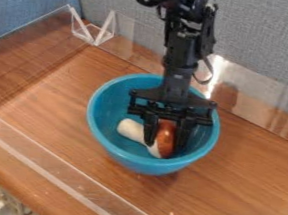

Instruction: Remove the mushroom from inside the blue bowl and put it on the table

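Note:
The blue bowl sits in the middle of the wood-grain table. Inside it lies the mushroom, its reddish-brown cap between the gripper's fingers and its cream stem sticking out to the left. My black gripper reaches straight down into the bowl from the arm above and is shut on the mushroom's cap. The mushroom is still within the bowl's rim, and I cannot tell whether it rests on the bowl's bottom.
Low clear acrylic walls border the table along the front, left and back. A clear angled stand sits at the back left. Blue partition panels rise behind the table.

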You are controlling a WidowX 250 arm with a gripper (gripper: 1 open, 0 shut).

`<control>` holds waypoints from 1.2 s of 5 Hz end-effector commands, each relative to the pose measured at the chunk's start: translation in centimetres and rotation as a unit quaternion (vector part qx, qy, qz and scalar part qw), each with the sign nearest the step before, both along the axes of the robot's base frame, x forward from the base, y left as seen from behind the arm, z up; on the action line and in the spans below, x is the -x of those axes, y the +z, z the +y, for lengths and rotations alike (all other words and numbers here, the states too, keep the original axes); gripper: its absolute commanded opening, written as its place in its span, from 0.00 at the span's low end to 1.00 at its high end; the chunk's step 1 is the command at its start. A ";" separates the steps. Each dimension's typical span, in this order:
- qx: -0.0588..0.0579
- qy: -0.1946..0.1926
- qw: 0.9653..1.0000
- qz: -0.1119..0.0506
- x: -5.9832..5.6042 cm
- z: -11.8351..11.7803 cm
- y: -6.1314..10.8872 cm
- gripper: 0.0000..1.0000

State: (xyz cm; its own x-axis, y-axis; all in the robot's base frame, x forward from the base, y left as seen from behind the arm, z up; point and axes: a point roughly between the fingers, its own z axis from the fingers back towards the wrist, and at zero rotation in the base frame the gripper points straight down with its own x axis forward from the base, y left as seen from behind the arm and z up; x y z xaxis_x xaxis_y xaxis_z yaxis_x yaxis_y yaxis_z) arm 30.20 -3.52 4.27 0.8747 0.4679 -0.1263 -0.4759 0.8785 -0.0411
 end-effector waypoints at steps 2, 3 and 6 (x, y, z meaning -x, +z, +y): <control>0.000 0.000 1.000 -0.017 0.3 1.3 1.8 0.00; 0.000 -0.004 1.000 -0.019 0.9 0.7 1.7 0.00; 0.000 0.059 0.998 -0.027 1.7 1.7 3.1 0.00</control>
